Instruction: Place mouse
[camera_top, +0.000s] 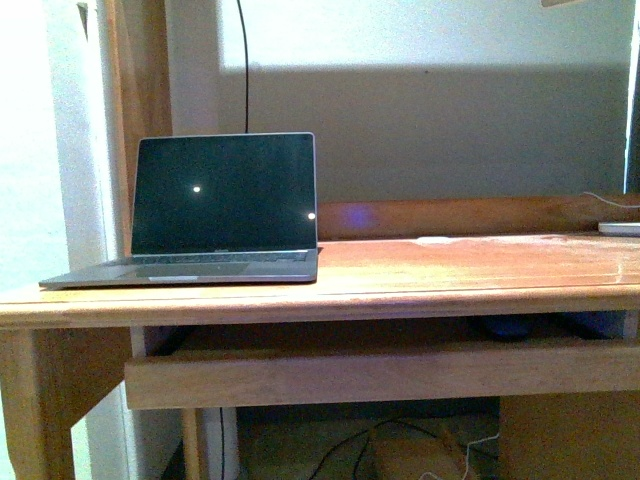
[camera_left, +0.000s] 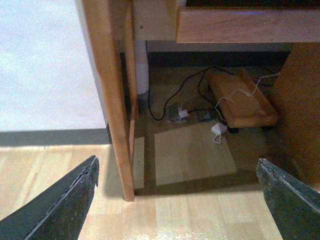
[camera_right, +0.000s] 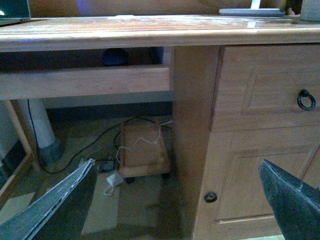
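Right wrist view: mouse (camera_right: 115, 56) on pull-out shelf (camera_right: 85, 81), well apart from spread right tool (camera_right: 177, 165)

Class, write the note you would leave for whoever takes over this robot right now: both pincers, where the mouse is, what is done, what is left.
The left pincer is open and empty, low down, looking at the floor by the desk leg.
The right pincer is open and empty, low in front of the desk.
The mouse is not held. A dark rounded shape on the pull-out shelf under the desktop is probably it, but it is too shadowed to be sure.
The laptop stands open at the left of the desktop.
Done: nothing that shows.
Left: grasp the mouse and place it, probably on the desktop.
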